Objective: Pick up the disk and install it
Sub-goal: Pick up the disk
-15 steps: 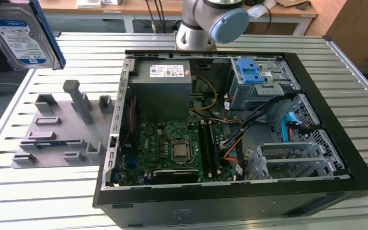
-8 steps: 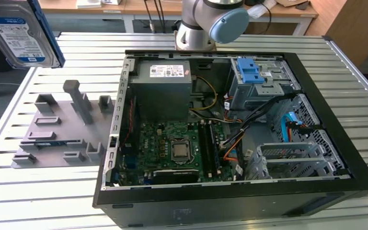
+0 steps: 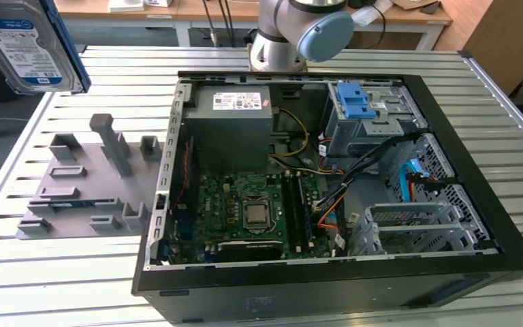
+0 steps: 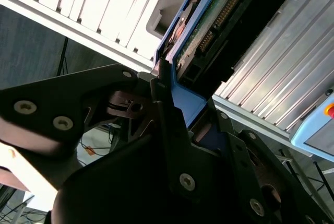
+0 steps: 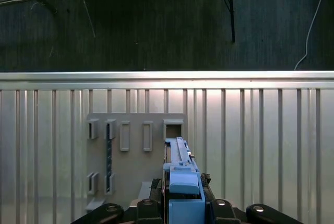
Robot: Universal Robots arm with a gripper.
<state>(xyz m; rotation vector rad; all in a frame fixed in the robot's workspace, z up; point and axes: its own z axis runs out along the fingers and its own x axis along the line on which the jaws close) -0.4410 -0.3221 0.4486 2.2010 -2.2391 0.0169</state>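
Because the disk (image 4: 209,31) is a stiff, dense metal slab with bare circuit board on one face, I'd judge its blue side rails the safest hold. The gripper (image 4: 185,104) has its fingers (image 4: 169,125) pinched on exactly those, with the disk standing out beyond the tips. Farther past the fingertips, a grey holder plate (image 5: 135,140) lies on the slatted table (image 5: 261,130). The open computer case (image 3: 334,170) sits well apart.

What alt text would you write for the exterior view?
The disk hangs in the air at the exterior view's upper left. On a slatted table lie a grey fixture plate and an open computer case.
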